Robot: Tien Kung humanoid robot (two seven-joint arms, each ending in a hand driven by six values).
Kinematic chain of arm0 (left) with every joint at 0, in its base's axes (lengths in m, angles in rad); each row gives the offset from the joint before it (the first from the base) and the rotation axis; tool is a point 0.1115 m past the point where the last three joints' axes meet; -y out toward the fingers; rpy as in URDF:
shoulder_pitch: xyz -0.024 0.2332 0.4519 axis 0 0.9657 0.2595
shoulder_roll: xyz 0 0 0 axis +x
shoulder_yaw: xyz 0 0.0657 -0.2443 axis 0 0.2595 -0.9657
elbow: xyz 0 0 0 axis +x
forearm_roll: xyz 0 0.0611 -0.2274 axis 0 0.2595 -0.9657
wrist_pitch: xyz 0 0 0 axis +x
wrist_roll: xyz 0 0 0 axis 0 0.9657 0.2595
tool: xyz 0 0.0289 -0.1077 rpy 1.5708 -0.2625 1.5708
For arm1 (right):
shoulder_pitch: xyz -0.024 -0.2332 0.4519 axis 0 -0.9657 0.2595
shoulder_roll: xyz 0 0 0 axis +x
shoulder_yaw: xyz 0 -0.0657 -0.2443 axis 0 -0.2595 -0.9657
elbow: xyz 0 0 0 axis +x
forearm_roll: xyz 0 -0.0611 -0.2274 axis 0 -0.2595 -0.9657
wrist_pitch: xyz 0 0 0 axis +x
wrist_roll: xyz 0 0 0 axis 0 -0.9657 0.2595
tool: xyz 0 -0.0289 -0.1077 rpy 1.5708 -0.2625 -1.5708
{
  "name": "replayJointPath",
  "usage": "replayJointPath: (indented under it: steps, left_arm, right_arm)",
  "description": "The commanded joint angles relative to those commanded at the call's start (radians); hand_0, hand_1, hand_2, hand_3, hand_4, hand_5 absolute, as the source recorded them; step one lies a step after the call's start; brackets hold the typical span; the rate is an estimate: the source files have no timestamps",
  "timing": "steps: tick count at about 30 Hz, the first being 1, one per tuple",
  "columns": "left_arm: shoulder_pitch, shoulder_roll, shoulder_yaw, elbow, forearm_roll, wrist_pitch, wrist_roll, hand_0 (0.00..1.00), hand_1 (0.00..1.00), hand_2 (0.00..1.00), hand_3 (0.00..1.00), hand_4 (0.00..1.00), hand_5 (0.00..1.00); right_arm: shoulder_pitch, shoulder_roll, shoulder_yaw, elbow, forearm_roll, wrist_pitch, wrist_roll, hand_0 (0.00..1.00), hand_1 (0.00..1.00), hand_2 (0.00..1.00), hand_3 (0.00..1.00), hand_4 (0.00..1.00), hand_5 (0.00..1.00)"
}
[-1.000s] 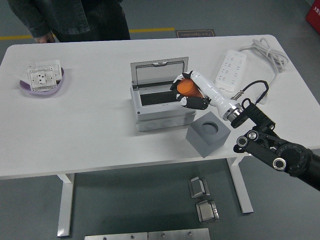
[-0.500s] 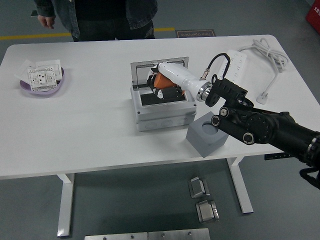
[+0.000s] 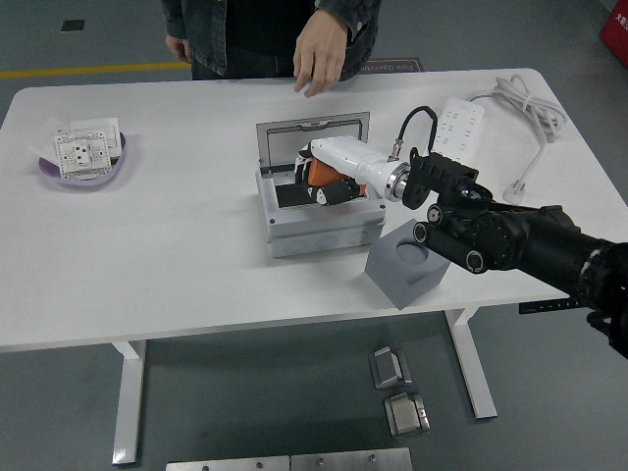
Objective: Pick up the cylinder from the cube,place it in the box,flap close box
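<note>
From where I stood, the orange cylinder (image 3: pixel 319 171) was held in the robot's right hand (image 3: pixel 329 175), just over the open mouth of the grey box (image 3: pixel 319 221) near the middle of the white table (image 3: pixel 177 255). The fingers (image 3: pixel 337 192) were curled round it, clamped on its sides, with most of its body hidden by the white hand. It looked to me like a small, rigid, light piece with a smooth skin, the sort of thing that would slip if pinched by the ends, so wrapping it round the barrel seemed the right hold. The black right arm (image 3: pixel 510 240) came in from the right edge and reached across low over the table, passing above the grey cube (image 3: pixel 407 265), whose round socket on top sat empty. The wrist was stretched out towards the left, the hand turned palm-down into the box. The box lid (image 3: pixel 312 139) stood up at the back, hinged open, not yet flapped shut. I judged the placing to be nearly done, with letting go and shutting the lid left to do. The left arm was nowhere in sight. At the far side a person leaned in, one hand (image 3: pixel 319 54) resting at the table's far edge, touching none of the task's things.
</note>
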Motion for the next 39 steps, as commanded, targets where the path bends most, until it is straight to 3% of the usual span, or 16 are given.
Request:
replayJointPath:
  steps: [4, 5, 10, 11, 16, 17, 29, 32, 39]
  left_arm:
    - [-0.003, 0.000, -0.001, 0.000, 0.002, 0.000, -0.001, 0.642, 0.633, 0.553, 0.587, 0.615, 0.249]
    - [-0.003, 0.000, 0.000, 0.000, 0.001, 0.000, -0.001, 0.642, 0.634, 0.553, 0.588, 0.616, 0.249]
    - [-0.006, 0.000, 0.000, -0.002, 0.003, 0.001, -0.005, 0.642, 0.634, 0.553, 0.588, 0.616, 0.249]
    - [-0.007, 0.000, -0.001, -0.003, 0.004, 0.001, -0.006, 0.642, 0.634, 0.553, 0.589, 0.615, 0.250]
    - [-0.011, -0.002, -0.009, -0.005, 0.016, 0.001, -0.007, 0.642, 0.634, 0.553, 0.589, 0.615, 0.250]
    - [-0.012, -0.002, -0.011, -0.005, 0.018, 0.001, -0.007, 0.642, 0.634, 0.553, 0.588, 0.614, 0.250]
    - [-0.014, -0.005, -0.018, -0.006, 0.029, 0.003, -0.010, 0.642, 0.633, 0.547, 0.584, 0.606, 0.245]
    - [-0.010, -0.008, -0.021, -0.005, 0.029, 0.003, -0.011, 0.642, 0.633, 0.547, 0.584, 0.606, 0.245]
    - [0.007, -0.019, -0.014, -0.003, 0.015, 0.003, -0.012, 0.641, 0.633, 0.547, 0.583, 0.604, 0.242]
  right_arm:
    - [0.011, 0.004, 0.005, -0.011, -0.053, 0.017, 0.000, 0.018, 0.236, 0.487, 0.352, 0.002, 0.002]
    - [0.013, 0.005, 0.012, -0.012, -0.070, 0.024, -0.002, 0.268, 0.445, 0.588, 0.655, 0.232, 0.038]
    - [0.020, 0.007, 0.047, -0.016, -0.145, 0.053, -0.009, 0.268, 0.445, 0.588, 0.655, 0.232, 0.038]
    - [0.020, 0.008, 0.051, -0.017, -0.152, 0.056, -0.010, 0.469, 0.588, 0.692, 0.865, 0.582, 0.059]
    - [0.021, 0.009, 0.069, -0.017, -0.180, 0.060, -0.011, 0.469, 0.588, 0.692, 0.865, 0.582, 0.059]
    - [0.021, 0.008, 0.071, -0.018, -0.183, 0.061, -0.010, 0.543, 0.614, 0.711, 0.897, 0.625, 0.055]
    - [0.006, -0.008, 0.056, -0.010, -0.151, 0.035, -0.003, 0.533, 0.592, 0.672, 0.880, 0.632, 0.069]
    - [-0.010, -0.035, 0.016, 0.031, -0.096, -0.009, -0.002, 0.533, 0.592, 0.672, 0.880, 0.632, 0.069]
    - [-0.080, -0.162, 0.153, 0.203, -0.162, -0.025, -0.035, 0.530, 0.578, 0.657, 0.872, 0.629, 0.070]
